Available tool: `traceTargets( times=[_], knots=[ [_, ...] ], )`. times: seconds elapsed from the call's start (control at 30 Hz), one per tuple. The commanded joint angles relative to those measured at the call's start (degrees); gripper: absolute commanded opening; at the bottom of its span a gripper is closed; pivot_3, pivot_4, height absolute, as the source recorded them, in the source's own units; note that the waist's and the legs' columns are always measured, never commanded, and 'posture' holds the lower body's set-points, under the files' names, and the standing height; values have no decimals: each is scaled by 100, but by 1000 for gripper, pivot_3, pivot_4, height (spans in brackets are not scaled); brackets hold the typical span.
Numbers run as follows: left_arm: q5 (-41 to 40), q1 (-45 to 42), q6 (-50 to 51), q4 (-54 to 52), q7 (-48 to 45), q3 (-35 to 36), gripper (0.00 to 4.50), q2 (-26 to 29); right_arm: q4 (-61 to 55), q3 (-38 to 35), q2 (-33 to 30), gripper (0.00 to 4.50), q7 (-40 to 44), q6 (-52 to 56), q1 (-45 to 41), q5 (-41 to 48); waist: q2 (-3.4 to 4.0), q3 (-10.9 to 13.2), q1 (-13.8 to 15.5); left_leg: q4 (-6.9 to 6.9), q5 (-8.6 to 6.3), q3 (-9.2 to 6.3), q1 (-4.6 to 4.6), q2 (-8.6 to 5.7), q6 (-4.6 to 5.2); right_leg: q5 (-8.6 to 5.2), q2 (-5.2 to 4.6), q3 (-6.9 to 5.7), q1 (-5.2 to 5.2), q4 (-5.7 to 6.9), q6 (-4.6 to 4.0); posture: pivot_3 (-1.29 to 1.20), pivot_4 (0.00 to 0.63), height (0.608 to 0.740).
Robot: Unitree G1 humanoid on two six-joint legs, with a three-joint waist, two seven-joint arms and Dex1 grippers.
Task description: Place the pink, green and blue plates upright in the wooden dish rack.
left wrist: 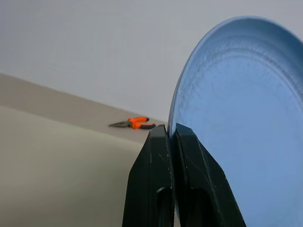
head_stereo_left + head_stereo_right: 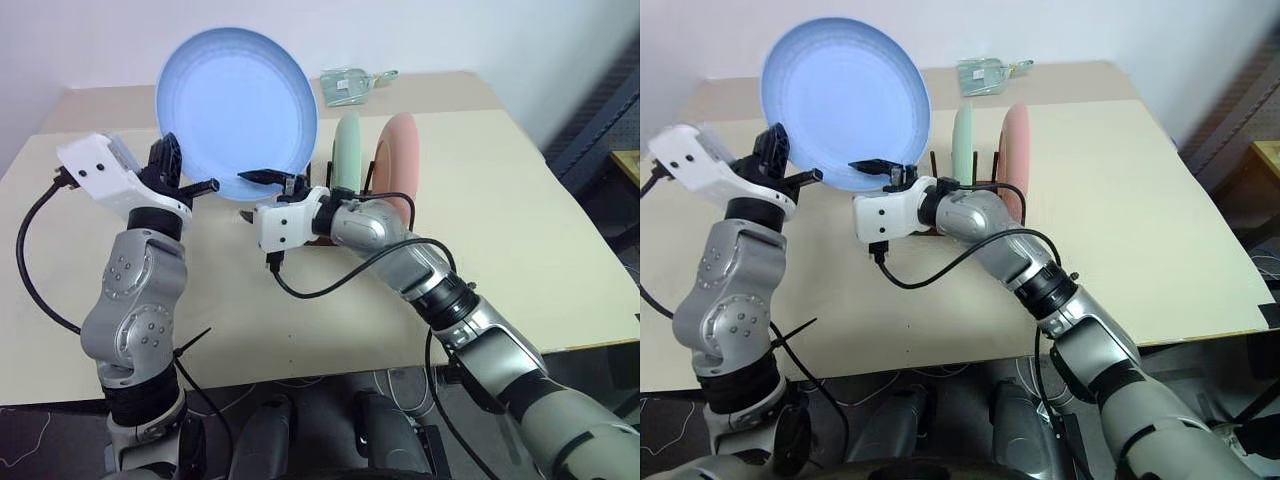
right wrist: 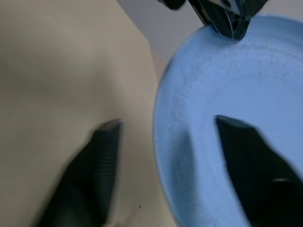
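The blue plate is held up in the air, nearly upright, its face toward me. My left gripper is shut on its lower left rim, as the left wrist view shows on the blue plate. My right gripper is open at the plate's bottom edge, one finger on each side of the rim. The green plate and the pink plate stand upright in the wooden dish rack, just behind my right gripper, which hides most of the rack.
A clear dustpan lies at the back of the beige table. Orange pliers lie near the table's far edge. Dark furniture stands beyond the table's right side.
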Motion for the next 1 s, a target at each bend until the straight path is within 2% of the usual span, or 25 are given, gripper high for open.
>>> traceTargets(
  times=[0.03, 0.07, 0.1, 0.27, 0.37, 0.5, 0.63, 0.73, 0.87, 0.93, 1.0],
  knots=[
    [-50, 9, -41, -412, -28, -64, 0, -44, 132, -80, 105, 904, -194, -186, -232, -174, 0, 0, 1, 0, 0, 0, 0, 0, 0, 0, 0, 0, 0, 0, 0, 0, 150, 732],
    [-62, 25, -30, -430, -30, -76, 0, -63, 166, -98, 125, 338, -210, -198, -246, -198, 0, 0, 1, 0, 0, 0, 0, 0, 0, 0, 1, 0, 0, 0, 0, 0, 150, 732],
    [-61, 45, -23, -450, -36, -88, 0, -79, 188, -116, 141, 54, -218, -212, -253, -219, 1, 1, -5, -1, 0, 0, 0, 0, 0, 0, 1, 0, 0, 0, 0, 0, 150, 732],
    [-146, 148, -7, -478, -92, -111, 0, -156, 191, -135, 156, 54, -205, -302, -227, -287, 1, 1, -9, 0, 0, 0, 0, -1, -1, 1, 7, 0, 0, 0, -3, 0, 150, 732],
    [-296, 135, -2, -477, -80, -15, 894, -202, 158, -141, 158, 0, -235, -315, -203, -342, 1, 1, -6, 0, 0, 0, 0, 0, -2, 2, 10, 0, 0, 0, -3, 0, 150, 732],
    [-595, -491, -390, -223, 278, 783, 2898, -110, 137, -181, 162, 0, -230, -382, -183, -310, 0, 3, -11, 1, 1, -2, 0, 1, -4, 2, 14, 0, 0, 0, -5, 0, 150, 732],
    [-259, -905, -677, 314, 417, 1563, 2898, 615, 79, -312, 224, 0, -178, -480, -134, -35, 1, 3, -39, -2, 2, 0, 2, 9, -19, 7, 29, 1, -4, -1, -13, 0, 150, 732],
    [525, -403, -929, 764, 88, 1801, 2898, 1443, -254, -673, 451, 0, -74, -392, 41, 705, 2, 4, -59, -7, 4, 1, 3, 13, -23, 8, 37, 2, -6, 0, -18, 0, 150, 732],
    [1242, 680, -1375, 1045, -658, 1415, 2898, 1877, -899, -1112, 717, 0, 306, 16, 427, 1857, 5, 6, -24, -14, 3, -1, 3, 18, -23, 8, 40, 4, -5, -3, -19, 0, 150, 732],
    [1577, 1235, -1575, 1100, -1017, 1073, 2898, 1924, -1476, -1358, 930, 0, 537, 672, 728, 2773, 2, 4, 9, -14, 3, -2, 2, 21, -23, 9, 38, 2, -4, -3, -20, 0, 150, 732],
    [1886, 1944, -1792, 945, -1437, 311, 2898, 1757, -2340, -1617, 1222, 0, 554, 1803, 1217, 4057, 4, 4, 15, -14, 2, -10, 1, 30, -23, 9, 33, 1, -4, -2, -21, 0, 150, 732]
  ],
)
